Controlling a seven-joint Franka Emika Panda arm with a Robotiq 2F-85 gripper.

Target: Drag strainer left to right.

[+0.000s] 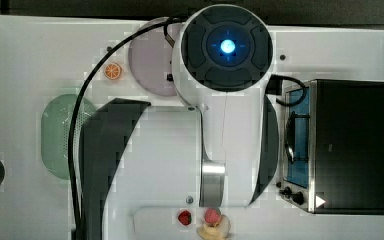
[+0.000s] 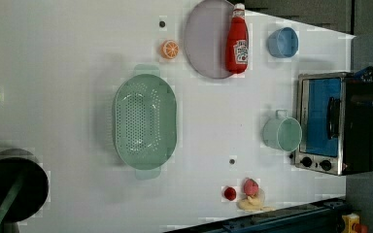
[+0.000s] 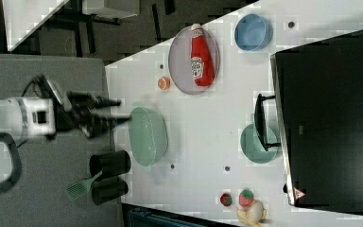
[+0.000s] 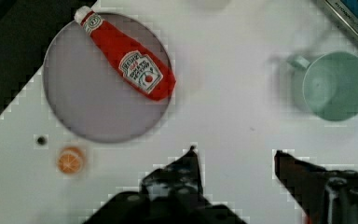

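One strainer (image 3: 147, 136) far from tool (image 3: 116, 111) tips, apart; tool open, empty.

— Anything you can actually read from here?

— Only the ketchup bottle (image 4: 128, 65) lying on the grey-lilac plate (image 4: 93, 112), out ahead of the fingers (image 4: 189, 170). Its white label looks like Heinz; the smaller print is too blurred.

— And the toaster oven (image 3: 328, 118)?

— A red-and-white triangle warning sign (image 3: 298, 193) on its dark top.
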